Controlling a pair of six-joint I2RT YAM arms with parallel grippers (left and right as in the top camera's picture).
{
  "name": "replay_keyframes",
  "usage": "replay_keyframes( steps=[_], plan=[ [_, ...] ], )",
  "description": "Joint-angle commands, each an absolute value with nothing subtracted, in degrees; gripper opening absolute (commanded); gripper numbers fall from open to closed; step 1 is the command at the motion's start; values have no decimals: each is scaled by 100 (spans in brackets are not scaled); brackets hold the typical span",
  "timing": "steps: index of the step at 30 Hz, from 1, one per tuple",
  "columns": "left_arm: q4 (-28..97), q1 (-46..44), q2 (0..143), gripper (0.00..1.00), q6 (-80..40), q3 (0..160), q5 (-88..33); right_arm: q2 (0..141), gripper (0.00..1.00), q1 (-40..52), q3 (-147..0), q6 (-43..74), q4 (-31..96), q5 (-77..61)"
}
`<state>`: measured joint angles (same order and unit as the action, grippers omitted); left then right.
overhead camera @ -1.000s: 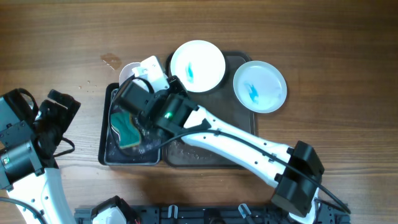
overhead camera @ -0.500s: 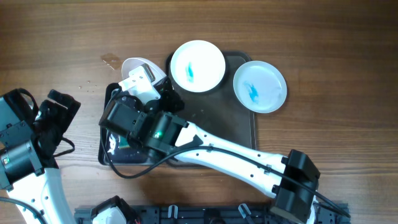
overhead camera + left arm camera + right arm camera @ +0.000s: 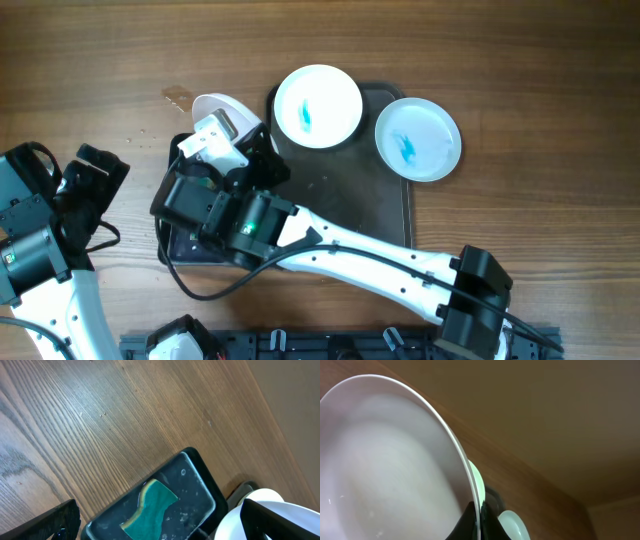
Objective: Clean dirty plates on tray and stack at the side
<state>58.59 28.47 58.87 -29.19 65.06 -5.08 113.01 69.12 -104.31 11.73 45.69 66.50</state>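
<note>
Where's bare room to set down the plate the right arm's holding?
Bare wood left of the held plate and right of the rightmost dirty plate; the tray is bare in the middle too. Crowded around the black tray.

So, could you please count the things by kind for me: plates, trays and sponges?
Plates: 3 (left smeared plate, right smeared plate, unsmeared plate)
Trays: 2 (large brown tray, small black tray)
Sponges: 1 (green sponge)
Total: 6
</note>
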Motion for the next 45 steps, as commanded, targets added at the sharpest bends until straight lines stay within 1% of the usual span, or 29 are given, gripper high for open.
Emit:
replay_keyframes(
  steps=[1,5,14,43,45],
  plan=[
    [5861,2877,5854,100,-2888,6613,-596,11131,4,7041,-10591,1044,4499,6956],
    [5861,2877,5854,100,-2888,6613,-596,11131,4,7087,-10591,1020,4462,6973],
    [5861,2877,5854,100,-2888,6613,-596,11131,5,7214,-10591,274,4053,7105],
    [5861,2877,5854,100,-2891,6613,-596,11131,4,7214,-10591,137,3918,6980],
    [5861,2877,5854,100,-2888,6613,-598,11131,4,7124,-10591,178,3837,7260]
  ],
)
